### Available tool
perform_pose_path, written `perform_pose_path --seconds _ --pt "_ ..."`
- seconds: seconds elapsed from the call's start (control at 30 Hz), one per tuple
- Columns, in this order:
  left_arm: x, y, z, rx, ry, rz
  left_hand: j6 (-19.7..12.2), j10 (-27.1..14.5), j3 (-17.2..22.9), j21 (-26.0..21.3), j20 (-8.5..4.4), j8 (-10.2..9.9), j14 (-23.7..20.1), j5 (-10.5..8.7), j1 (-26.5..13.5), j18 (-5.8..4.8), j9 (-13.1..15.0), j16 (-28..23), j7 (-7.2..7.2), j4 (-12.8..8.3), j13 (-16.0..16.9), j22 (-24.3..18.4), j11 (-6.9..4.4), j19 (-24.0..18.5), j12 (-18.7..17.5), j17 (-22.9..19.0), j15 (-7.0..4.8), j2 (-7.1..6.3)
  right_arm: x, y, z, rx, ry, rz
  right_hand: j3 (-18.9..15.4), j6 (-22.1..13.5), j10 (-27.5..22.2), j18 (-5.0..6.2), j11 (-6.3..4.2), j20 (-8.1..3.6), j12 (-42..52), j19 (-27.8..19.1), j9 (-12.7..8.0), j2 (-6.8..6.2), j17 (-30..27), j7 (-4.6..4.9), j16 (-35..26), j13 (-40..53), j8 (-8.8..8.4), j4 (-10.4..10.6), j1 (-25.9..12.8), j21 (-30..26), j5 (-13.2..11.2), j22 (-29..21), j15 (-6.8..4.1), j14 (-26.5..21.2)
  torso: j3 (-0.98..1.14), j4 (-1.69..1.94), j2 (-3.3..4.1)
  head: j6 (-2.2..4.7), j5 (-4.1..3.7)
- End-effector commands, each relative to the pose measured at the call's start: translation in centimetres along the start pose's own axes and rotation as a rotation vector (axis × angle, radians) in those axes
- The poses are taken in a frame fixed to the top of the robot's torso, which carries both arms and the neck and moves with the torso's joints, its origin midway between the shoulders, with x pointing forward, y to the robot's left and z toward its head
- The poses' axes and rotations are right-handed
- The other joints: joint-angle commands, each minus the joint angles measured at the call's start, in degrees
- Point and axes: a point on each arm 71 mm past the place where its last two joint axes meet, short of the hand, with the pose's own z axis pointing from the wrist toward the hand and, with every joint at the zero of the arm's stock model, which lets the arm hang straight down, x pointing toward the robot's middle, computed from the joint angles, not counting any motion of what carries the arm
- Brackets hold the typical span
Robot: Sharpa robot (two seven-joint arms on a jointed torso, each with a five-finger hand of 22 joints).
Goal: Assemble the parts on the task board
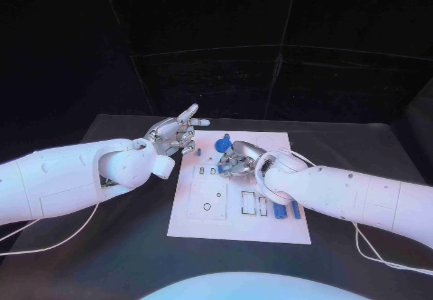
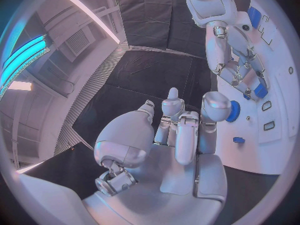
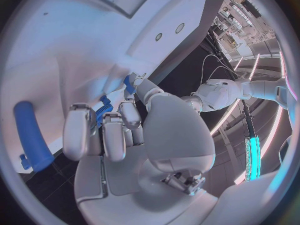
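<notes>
Silver right hand pinches a blue part over the task board; left hand hovers empty, fingers apart

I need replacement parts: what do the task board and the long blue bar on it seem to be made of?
Task board: looks like matte white plastic or coated sheet, flat with cut-out slots. Long blue bar: probably smooth moulded plastic, with uniform colour and a soft sheen.

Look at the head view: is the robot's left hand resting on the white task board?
No. The left hand is beside the task board, off its left edge over the black table, fingers pointing away.
</notes>
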Motion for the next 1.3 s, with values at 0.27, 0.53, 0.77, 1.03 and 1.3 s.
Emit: perform_pose_path --seconds 0.27,0.53,0.77,1.03,1.3 --pt "0.17 -0.13 0.07 0.007 0.02 0.002 -0.23 -0.38 -0.05 -0.16 0.05 -0.21 5.67 0.04 0.71 -0.01 0.09 -0.11 -0.01 -0.4 -0.01 0.15 0.13 -0.16 -0.14 13.6 0.47 -0.02 0.35 -0.06 -0.08 0.019 0.031 -0.018 -1.05 -0.42 -1.03 0.36 0.38 0.33 -0.53 -0.23 -0.24 -0.7 10.36 1.35 -0.15 -0.48 -0.89 0.66 -0.56 -0.27 -0.59 -0.11 0.82 4.88 0.0 0.01 0.03 -0.01 -0.15" --pt "0.19 -0.1 0.08 0.003 0.023 0.001 -0.23 -0.43 -0.08 -0.13 0.06 -0.21 5.68 0.04 0.74 -0.02 0.11 -0.1 0.0 -0.47 -0.09 0.21 0.13 -0.13 -0.18 13.63 0.47 -0.03 0.35 -0.05 -0.07 0.021 0.029 -0.018 -1.4 -0.87 -1.23 0.37 0.56 0.47 -0.66 -0.26 -0.3 -0.93 10.38 1.57 -0.14 -0.65 -1.18 0.82 -0.63 -0.3 -0.76 -0.15 0.97 4.89 0.0 0.02 0.01 -0.07 -0.19" --pt "0.21 -0.08 0.09 0.001 0.027 0.0 -0.23 -0.43 -0.08 -0.13 0.06 -0.21 5.68 0.04 0.74 -0.02 0.11 -0.1 0.0 -0.47 -0.09 0.21 0.13 -0.13 -0.18 13.63 0.47 -0.03 0.39 -0.03 -0.05 0.022 0.032 -0.019 -1.5 -1.03 -1.35 0.38 0.63 0.52 -0.74 -0.28 -0.32 -1.02 10.41 1.63 -0.12 -0.75 -1.29 0.84 -0.6 -0.33 -0.77 -0.19 1.02 4.89 -0.01 0.02 0.0 -0.13 -0.24" --pt "0.21 -0.06 0.11 -0.001 0.028 0.0 -0.25 -0.47 -0.11 -0.11 0.07 -0.22 5.69 0.04 0.75 -0.02 0.12 -0.06 0.01 -0.53 -0.16 0.23 0.14 -0.12 -0.22 13.7 0.48 -0.03 0.43 0.11 -0.06 0.018 0.033 -0.019 -1.66 -1.42 -1.69 0.4 0.75 0.64 -0.98 -0.35 -0.35 -1.17 10.52 1.77 -0.05 -1.03 -1.53 0.82 -0.45 -0.4 -0.74 -0.29 1.14 4.92 -0.02 0.02 0.01 -0.23 -0.24" --pt "0.15 -0.06 0.13 -0.003 0.028 0.0 -0.25 -0.47 -0.11 -0.11 0.07 -0.22 5.69 0.04 0.75 -0.02 0.12 -0.06 0.01 -0.53 -0.16 0.23 0.14 -0.12 -0.22 13.7 0.48 -0.03 0.4 0.24 -0.07 0.012 0.023 -0.017 -1.9 -2.0 -2.18 0.41 0.94 0.8 -1.27 -0.41 -0.38 -1.43 10.76 1.99 0.11 -1.37 -1.88 0.8 -0.26 -0.45 -0.71 -0.35 1.31 4.97 0.01 0.02 0.01 -0.28 -0.21"
